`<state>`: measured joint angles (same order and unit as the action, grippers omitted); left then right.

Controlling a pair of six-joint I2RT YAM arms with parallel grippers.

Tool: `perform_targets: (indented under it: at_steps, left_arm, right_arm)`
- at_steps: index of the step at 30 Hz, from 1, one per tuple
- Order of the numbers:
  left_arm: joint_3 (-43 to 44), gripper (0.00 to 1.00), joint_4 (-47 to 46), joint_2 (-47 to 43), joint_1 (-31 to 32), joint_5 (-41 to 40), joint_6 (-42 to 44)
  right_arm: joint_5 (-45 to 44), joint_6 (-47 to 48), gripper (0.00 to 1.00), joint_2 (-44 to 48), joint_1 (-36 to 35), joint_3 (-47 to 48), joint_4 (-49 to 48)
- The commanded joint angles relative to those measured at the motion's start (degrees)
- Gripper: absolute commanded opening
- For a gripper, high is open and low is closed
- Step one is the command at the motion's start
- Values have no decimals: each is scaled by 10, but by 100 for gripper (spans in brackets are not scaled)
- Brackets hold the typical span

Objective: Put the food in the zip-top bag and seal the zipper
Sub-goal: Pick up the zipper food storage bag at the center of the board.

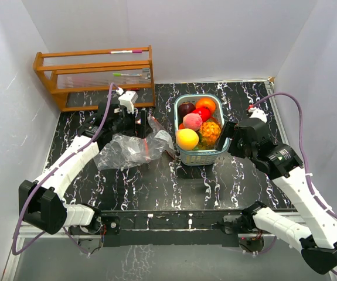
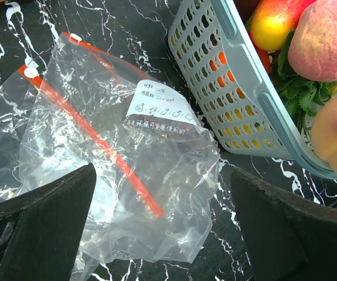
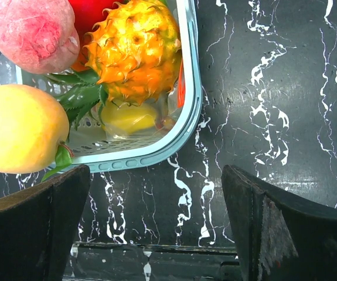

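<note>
Both spread wide, left gripper hangs over the crumpled zip-top bag, right gripper by the basket, seemingly poised to begin transferring food.

White walls, black marbled table, wooden rack back-left, perhaps holding pens

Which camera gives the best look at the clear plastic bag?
The left wrist view: the bag fills it, red zipper and label plain. The top view shows it small and crumpled beside the basket; the right wrist view shows basket and fruit instead.
</note>
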<state>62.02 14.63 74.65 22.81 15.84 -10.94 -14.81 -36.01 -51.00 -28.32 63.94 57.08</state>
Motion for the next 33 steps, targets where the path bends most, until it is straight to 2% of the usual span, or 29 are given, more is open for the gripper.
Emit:
perform_targets:
  at_steps: [1,5,10,18,29,33]
  left_arm:
    - [-2,97,1,-7,2,14,-8]
    - [-18,97,1,-14,13,19,-20]
    - [-32,97,20,-28,88,-73,-27]
    - [-95,97,-22,-58,97,-119,-67]
    - [-94,97,-97,33,159,-171,-77]
    - [-103,97,-104,83,189,-222,-72]
  right_arm:
    - [6,18,98,14,3,9,-17]
    - [1,24,98,30,3,9,-22]
    - [8,29,98,43,3,-2,-31]
    - [11,27,98,66,3,-17,-19]
    - [26,36,98,77,3,-24,-35]
    - [29,40,99,79,3,-23,-33]
